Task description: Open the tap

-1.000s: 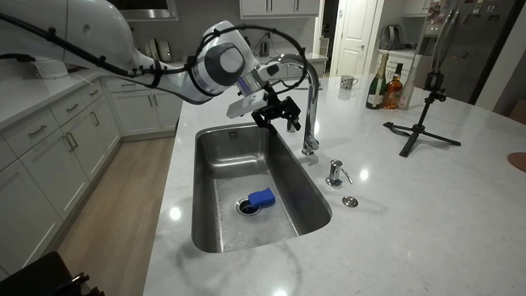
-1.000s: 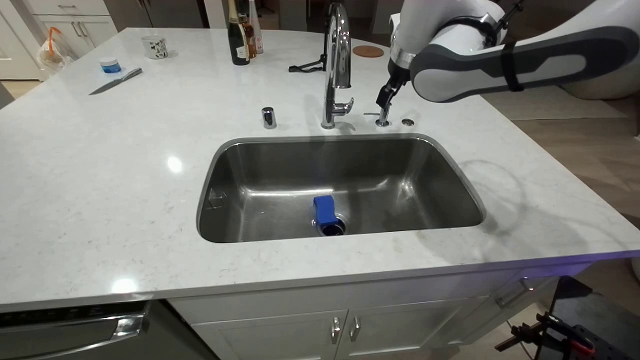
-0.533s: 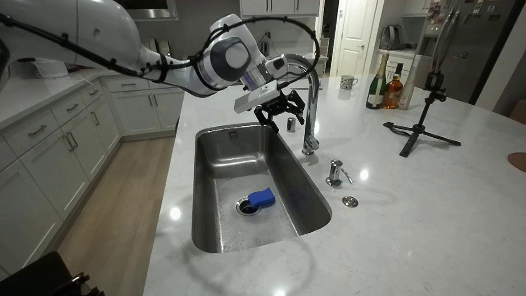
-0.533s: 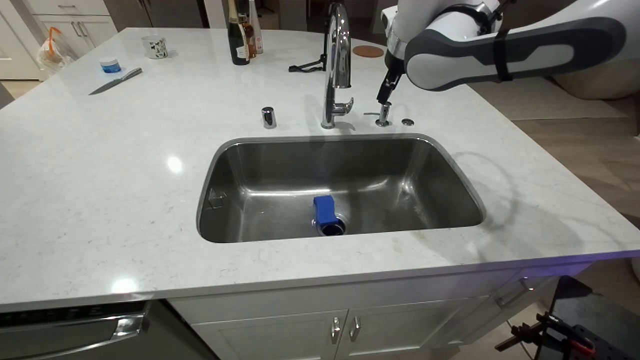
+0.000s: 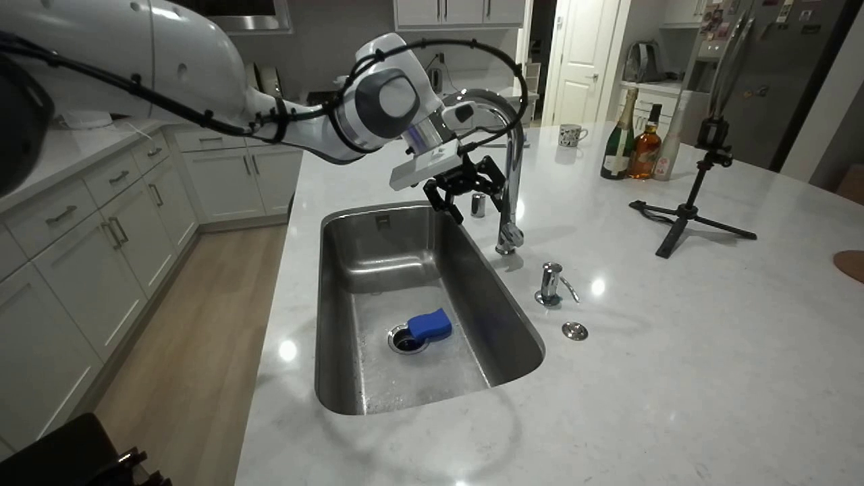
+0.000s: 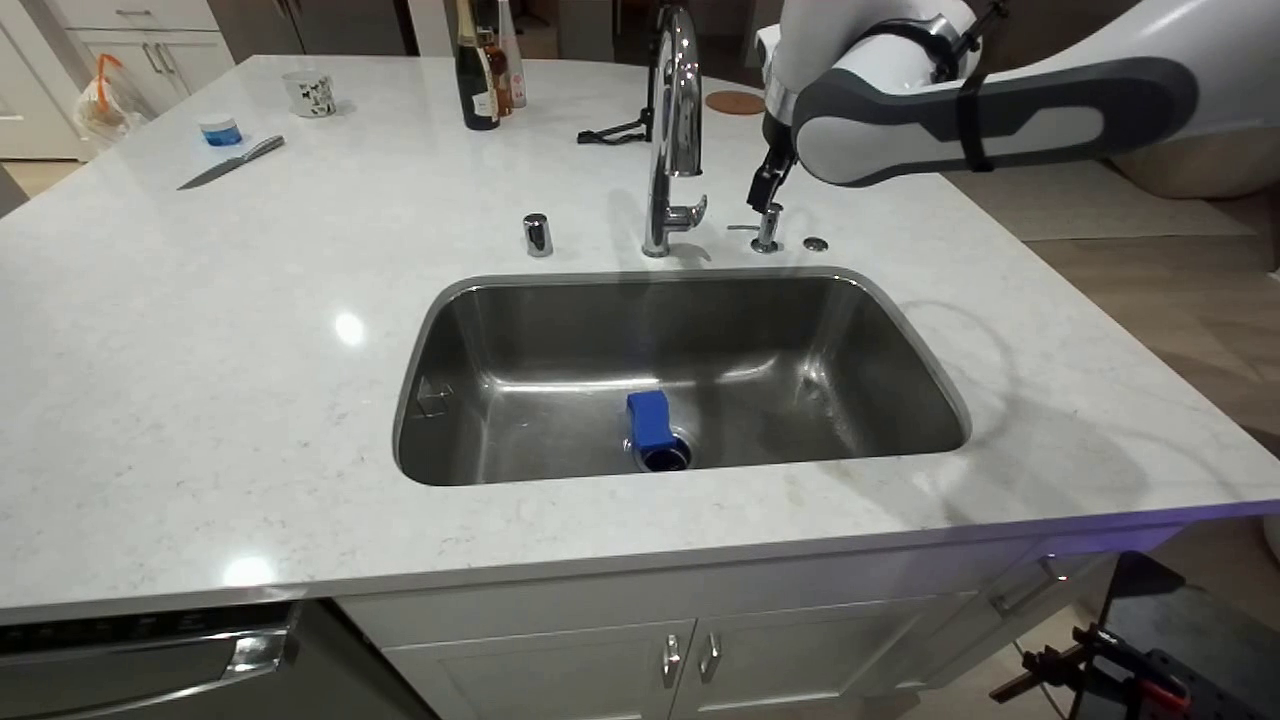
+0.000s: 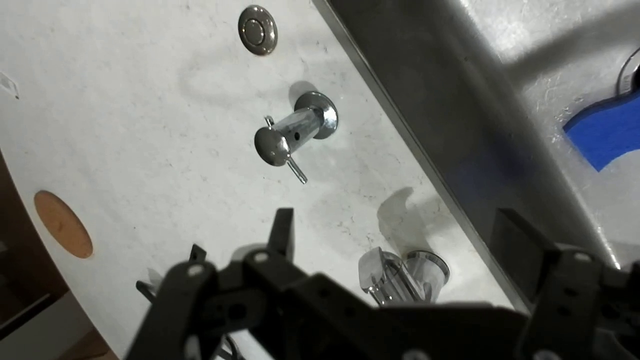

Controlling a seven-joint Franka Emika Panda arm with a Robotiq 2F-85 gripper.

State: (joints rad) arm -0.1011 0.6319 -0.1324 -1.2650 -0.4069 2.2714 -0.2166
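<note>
The tap is a tall chrome gooseneck, in both exterior views (image 5: 515, 155) (image 6: 684, 110), standing behind the sink's rim. Its slim side lever (image 6: 690, 214) sticks out near the base and also shows in the wrist view (image 7: 372, 270). My gripper (image 5: 480, 212) is open and empty, fingers pointing down, above the counter edge of the sink. In the wrist view the fingers (image 7: 397, 215) are wide apart, with the lever and tap base (image 7: 425, 272) between them in the picture, below fingertip level. The fingers do not appear to touch the tap. The gripper body hides the tap's upper part there.
The steel sink (image 5: 337, 304) holds a blue sponge (image 5: 430, 325) by the drain. A short chrome dispenser (image 5: 551, 283), a round cap (image 5: 575, 331) and a chrome cylinder (image 5: 478, 204) stand along the rim. A black tripod (image 5: 687, 209) and several bottles (image 5: 617, 148) stand farther back.
My gripper has moved toward the tap, rightward in one exterior picture and slightly leftward in the opposite one. It rose a little, then came down again. The tap and lever have not moved.
</note>
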